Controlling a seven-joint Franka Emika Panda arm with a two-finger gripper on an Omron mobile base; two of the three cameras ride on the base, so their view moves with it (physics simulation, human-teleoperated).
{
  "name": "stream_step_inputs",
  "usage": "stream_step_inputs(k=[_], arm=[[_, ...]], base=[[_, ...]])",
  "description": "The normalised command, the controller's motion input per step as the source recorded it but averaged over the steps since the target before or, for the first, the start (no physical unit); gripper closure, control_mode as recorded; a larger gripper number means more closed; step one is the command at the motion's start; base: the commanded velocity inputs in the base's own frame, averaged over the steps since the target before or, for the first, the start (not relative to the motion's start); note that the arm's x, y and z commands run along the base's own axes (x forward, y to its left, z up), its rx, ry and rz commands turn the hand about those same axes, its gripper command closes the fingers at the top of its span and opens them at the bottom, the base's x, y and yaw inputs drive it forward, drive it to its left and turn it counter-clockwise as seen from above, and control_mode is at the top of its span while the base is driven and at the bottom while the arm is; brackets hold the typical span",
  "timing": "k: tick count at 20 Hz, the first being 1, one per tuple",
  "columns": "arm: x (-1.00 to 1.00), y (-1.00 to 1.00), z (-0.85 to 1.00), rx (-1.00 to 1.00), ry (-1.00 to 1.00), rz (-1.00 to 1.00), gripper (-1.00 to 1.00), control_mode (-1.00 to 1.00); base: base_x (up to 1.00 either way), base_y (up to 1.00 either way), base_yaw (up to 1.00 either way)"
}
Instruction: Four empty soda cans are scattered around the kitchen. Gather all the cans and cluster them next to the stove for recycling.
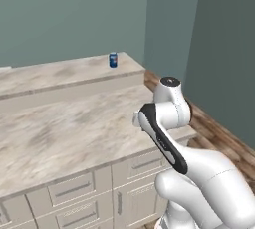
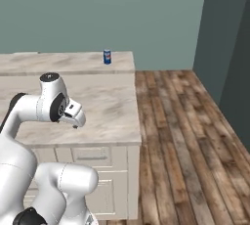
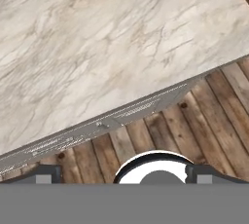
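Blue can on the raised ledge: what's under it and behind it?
The blue can stands upright on the marble ledge, near its right end. Behind it is bare grey-green wall. The can's own footprint is covered.

Marbled beige stone-look counter (image 1: 64, 128), smooth, matt. Plank wood floor (image 2: 185, 136), brown, visible grain. Blue soda can (image 1: 113, 60) with silvery metal top; pale painted drawers (image 1: 74, 190) with grey metal-look handles.
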Motion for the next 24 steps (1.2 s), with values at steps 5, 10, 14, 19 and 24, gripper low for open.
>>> stream_step_inputs(k=[5,10,14,19,24], arm=[[0.00,0.00,0.00,0.00,0.00,0.00,-1.00,1.00],[0.00,0.00,0.00,0.00,0.00,0.00,-1.00,1.00],[0.00,0.00,0.00,0.00,0.00,0.00,-1.00,1.00],[0.00,0.00,0.00,0.00,0.00,0.00,-1.00,1.00],[0.00,0.00,0.00,0.00,0.00,0.00,-1.00,1.00]], base=[[0.07,-0.64,0.00],[0.08,-0.64,0.00],[0.08,-0.62,0.02],[0.10,-0.59,0.04],[0.14,-0.56,0.07]])
